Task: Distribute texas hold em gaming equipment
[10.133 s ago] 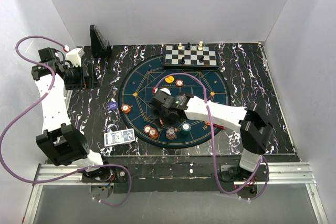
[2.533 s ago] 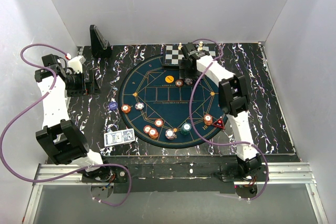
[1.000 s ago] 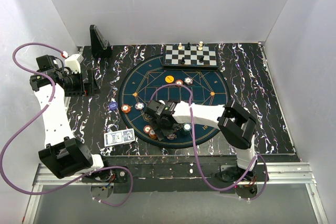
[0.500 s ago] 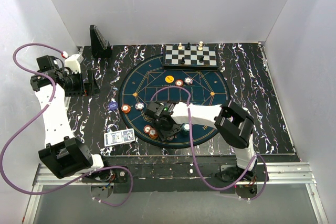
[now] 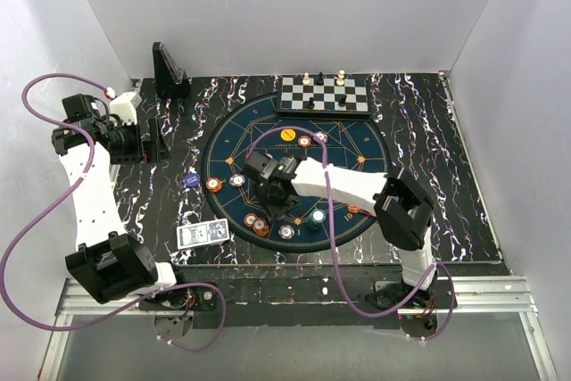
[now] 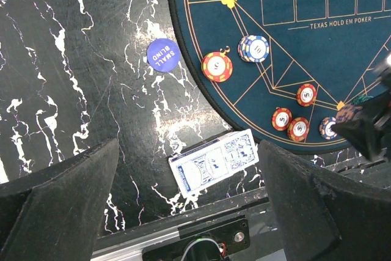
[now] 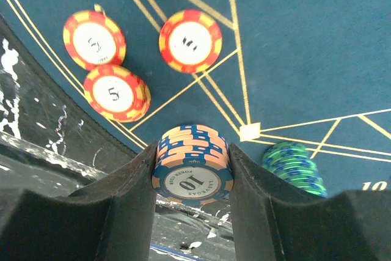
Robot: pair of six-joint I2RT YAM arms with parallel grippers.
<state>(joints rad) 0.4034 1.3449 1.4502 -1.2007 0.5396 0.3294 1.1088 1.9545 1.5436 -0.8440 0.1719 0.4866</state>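
Note:
My right gripper [image 7: 192, 172] is shut on a stack of blue-and-peach "10" chips [image 7: 192, 166] at the near edge of the round mat [image 5: 348, 167]. I cannot tell if the stack is lifted. Other blue-and-white chips show in the top view [image 5: 286, 232] just near of the gripper [image 5: 282, 220]. Three orange chips [image 7: 116, 93] lie to its left and a teal stack [image 7: 293, 164] to its right. My left gripper [image 6: 189, 212] is open and empty, high over the card deck [image 6: 214, 163] and the blue Small Blind disc [image 6: 163, 55]. The yellow disc [image 5: 287, 134] lies far on the mat. The red marker is hidden.
The chessboard [image 5: 323, 94] with its pieces stands at the mat's far edge. Two black stands [image 5: 168, 69] are at the far left by my left gripper [image 5: 134, 136]. More chips [image 5: 213, 185] lie on the mat's left side and two [image 5: 304, 141] by the yellow disc.
My right arm came back from the chessboard side to the mat's near edge and closed on the "10" stack; its wrist has now drawn up and left. The left arm has barely moved.

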